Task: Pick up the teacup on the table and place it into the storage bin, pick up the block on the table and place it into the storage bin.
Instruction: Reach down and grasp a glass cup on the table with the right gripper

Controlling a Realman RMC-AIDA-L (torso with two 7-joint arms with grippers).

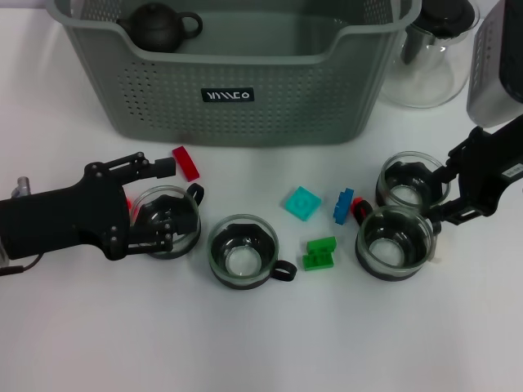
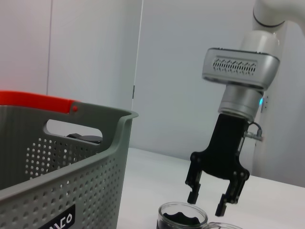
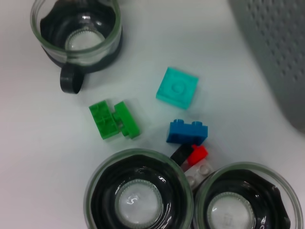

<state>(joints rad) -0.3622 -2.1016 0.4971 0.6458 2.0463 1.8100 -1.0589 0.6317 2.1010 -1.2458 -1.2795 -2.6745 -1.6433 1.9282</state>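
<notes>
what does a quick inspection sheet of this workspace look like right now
surface: white table, no spills seen
job's things: storage bin at the back; four glass teacups and loose blocks, including a green block, on the table
clutter: dark teapot inside the bin; glass pitcher beside it
grippers: left gripper open above the leftmost teacup; right gripper open over the right-hand cups
cables: thin cable by the left arm
surroundings: pale wall

Glossy glass teacups [image 1: 243, 253], matt perforated plastic storage bin [image 1: 245, 114]
</notes>
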